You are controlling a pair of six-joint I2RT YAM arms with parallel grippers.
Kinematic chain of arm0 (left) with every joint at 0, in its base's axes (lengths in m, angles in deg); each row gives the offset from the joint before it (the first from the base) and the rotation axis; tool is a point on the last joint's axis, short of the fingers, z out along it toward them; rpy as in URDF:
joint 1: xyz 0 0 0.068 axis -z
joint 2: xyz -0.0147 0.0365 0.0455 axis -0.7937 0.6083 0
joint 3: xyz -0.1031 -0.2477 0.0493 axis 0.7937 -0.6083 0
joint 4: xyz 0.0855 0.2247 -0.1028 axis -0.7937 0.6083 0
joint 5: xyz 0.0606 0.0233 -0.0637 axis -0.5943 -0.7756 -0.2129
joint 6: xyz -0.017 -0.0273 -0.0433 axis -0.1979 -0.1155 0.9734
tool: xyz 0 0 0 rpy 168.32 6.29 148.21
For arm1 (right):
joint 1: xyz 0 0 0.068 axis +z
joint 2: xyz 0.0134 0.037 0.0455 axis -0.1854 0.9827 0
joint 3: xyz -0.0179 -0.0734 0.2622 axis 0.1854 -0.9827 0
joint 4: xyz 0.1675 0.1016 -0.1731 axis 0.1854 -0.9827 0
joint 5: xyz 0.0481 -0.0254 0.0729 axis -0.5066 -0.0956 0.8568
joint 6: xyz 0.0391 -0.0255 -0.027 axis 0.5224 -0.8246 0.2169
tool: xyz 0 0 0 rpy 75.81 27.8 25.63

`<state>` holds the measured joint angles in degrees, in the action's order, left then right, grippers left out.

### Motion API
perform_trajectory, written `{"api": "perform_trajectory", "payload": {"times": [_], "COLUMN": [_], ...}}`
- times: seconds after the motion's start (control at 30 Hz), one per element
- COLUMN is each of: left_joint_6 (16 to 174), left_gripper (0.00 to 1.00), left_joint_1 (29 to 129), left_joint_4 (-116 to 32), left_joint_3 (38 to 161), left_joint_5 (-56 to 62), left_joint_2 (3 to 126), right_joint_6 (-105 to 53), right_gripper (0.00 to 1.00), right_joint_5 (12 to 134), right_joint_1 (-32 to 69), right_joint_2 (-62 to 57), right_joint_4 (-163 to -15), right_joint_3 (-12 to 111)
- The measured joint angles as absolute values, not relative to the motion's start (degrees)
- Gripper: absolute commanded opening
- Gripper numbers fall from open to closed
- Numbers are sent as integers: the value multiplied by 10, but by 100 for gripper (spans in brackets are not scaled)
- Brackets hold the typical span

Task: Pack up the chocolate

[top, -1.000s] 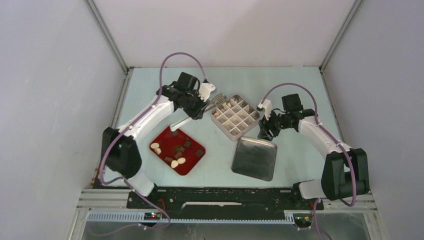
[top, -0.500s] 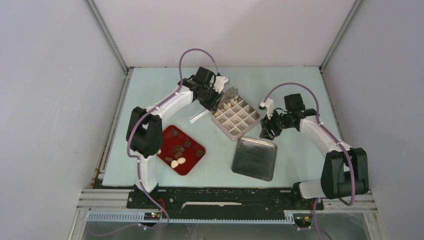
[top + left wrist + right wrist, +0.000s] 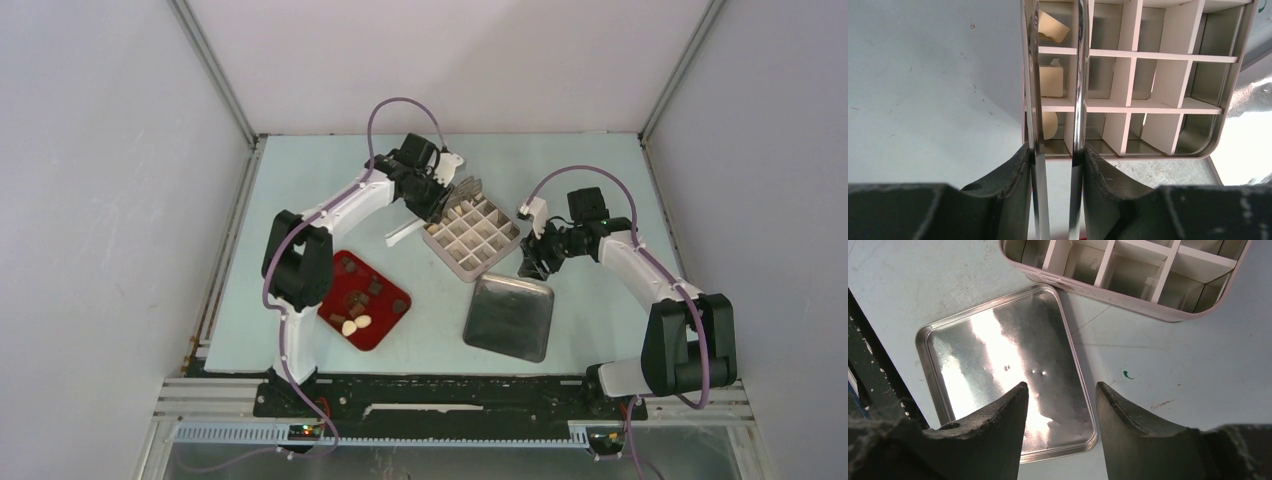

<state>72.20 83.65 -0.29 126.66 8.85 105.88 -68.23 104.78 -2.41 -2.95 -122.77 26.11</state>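
My left gripper [image 3: 1055, 147] is shut on metal tongs [image 3: 1079, 75], whose two blades reach out over the left column of the divided box [image 3: 1168, 55]. Cream-white chocolate [image 3: 1051, 80] lies in three cells of that column, seen between the blades. The blade tips run out of the wrist view. From above, the left gripper [image 3: 438, 190] hangs at the box's far-left corner [image 3: 470, 236]. More chocolate [image 3: 355, 324], cream ovals and dark lumps, sits on the red tray [image 3: 388, 318]. My right gripper [image 3: 1060, 385] is open and empty above the corner of the metal lid [image 3: 998, 370].
The lid [image 3: 510, 317] lies flat, inner side up, just in front of the box. The right gripper [image 3: 530, 262] hovers between lid and box. Enclosure walls ring the table on the left, far and right sides.
The left arm moved a short way from just left of the box to its far-left corner, carrying the tongs. The right arm stayed put.
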Motion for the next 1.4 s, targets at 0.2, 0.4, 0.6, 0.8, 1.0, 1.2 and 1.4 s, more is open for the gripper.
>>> {"api": "perform_trajectory", "payload": {"times": [0.2, 0.4, 0.6, 0.8, 1.0, 1.2, 1.4], "left_joint_6": [722, 722, 721, 704, 645, 566, 508], "left_gripper": [43, 45, 42, 33, 27, 24, 23], "left_joint_1": [837, 837, 837, 837, 837, 836, 814], "left_joint_4": [4, 5, 6, 29, 86, 197, 318], "left_joint_3": [1267, 1267, 1267, 1266, 1207, 1102, 1021], "left_joint_5": [88, 88, 88, 84, 65, -1, -54], "left_joint_2": [1059, 1058, 1057, 1023, 892, 746, 660], "right_joint_6": [-682, -682, -682, -682, -683, -683, -683], "right_gripper": [55, 55, 55, 55, 55, 55, 55], "right_joint_5": [1048, 1048, 1048, 1048, 1048, 1049, 1048], "right_joint_1": [-24, -24, -24, -24, -20, -9, 6], "right_joint_2": [-30, -27, -27, -27, -26, -26, -25], "right_joint_4": [-1228, -1228, -1228, -1228, -1228, -1228, -1228], "right_joint_3": [261, 261, 261, 261, 261, 261, 261]}}
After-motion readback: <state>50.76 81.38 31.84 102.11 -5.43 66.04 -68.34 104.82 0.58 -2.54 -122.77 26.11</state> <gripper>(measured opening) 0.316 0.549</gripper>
